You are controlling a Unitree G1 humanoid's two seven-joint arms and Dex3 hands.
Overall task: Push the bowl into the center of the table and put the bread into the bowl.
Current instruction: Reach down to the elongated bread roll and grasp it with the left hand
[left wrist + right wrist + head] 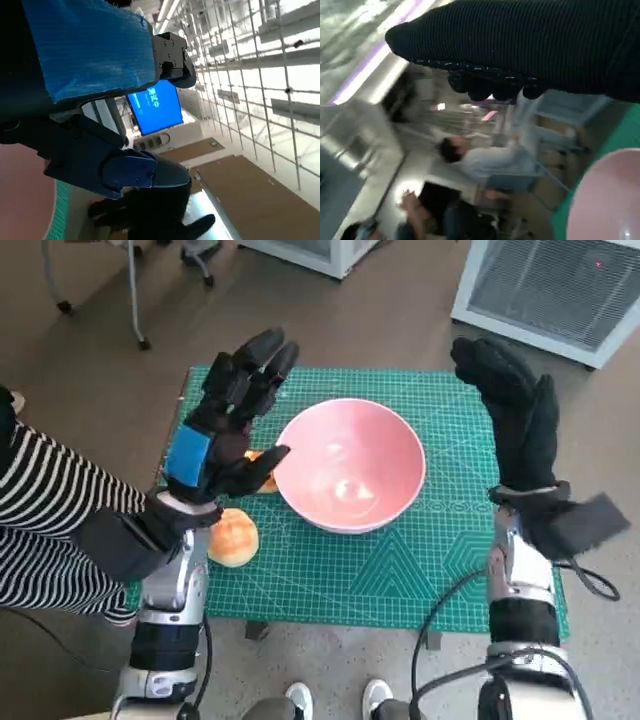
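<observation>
A glossy pink ceramic bowl [351, 464] and a golden-brown round bread roll [233, 537] sit on a green cutting mat with pale grid lines [440, 560]. The black left hand [228, 420] wears blue tape; the right hand [518, 420] wears a black knitted glove.

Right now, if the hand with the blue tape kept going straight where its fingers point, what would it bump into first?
Probably nothing on the table. The left hand is raised, pointing past the green mat's far edge; the pink bowl lies beside it. Height is hard to judge.

Brown floor [400, 320] surrounds the table [450, 570]. Beyond the table's far right corner stands a white grilled unit [560, 290]; beyond its far left, thin metal legs [135, 300].
</observation>
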